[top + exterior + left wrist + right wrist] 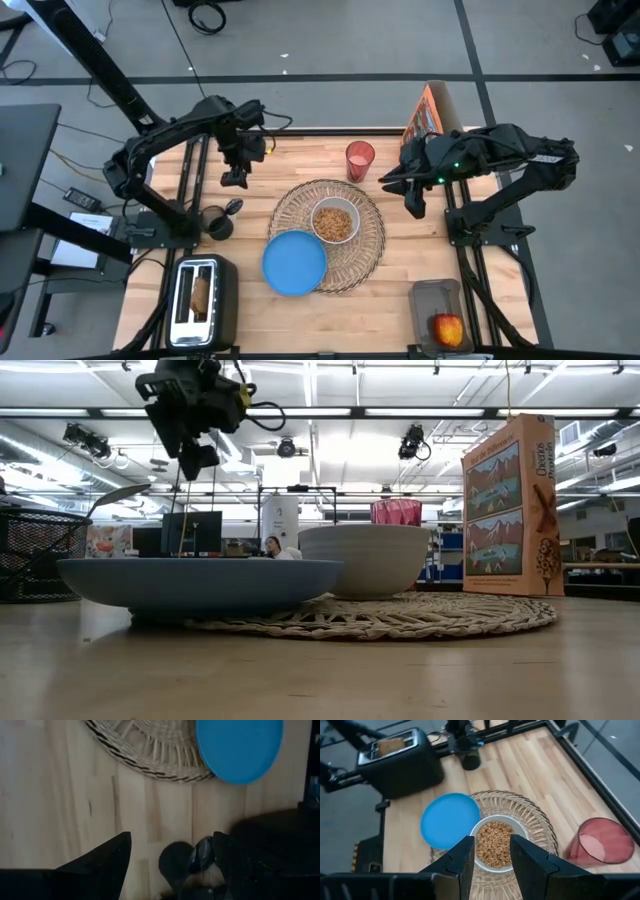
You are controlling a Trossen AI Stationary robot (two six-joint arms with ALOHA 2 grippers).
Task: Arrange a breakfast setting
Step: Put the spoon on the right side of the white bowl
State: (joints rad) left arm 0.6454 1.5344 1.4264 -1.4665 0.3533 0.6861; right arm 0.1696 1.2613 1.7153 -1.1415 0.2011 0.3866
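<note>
Your left gripper (234, 178) hangs above the table's left rear, fingers spread wide, nothing held. Below it: the black mesh holder (216, 222) with the metal spoon (232, 207). Your right gripper (414, 203) hovers right of the wicker placemat (368, 250), fingers partly apart, empty. The white bowl (334, 222), filled with cereal, sits on the mat; the blue plate (294, 263) overlaps the mat's front-left edge. Pink cup (359, 160) stands behind the mat, cereal box (424, 113) at the right rear. Toast (201, 294) is in the toaster (223, 300); apple (448, 328) lies in a tray (433, 295) at the front right.
</note>
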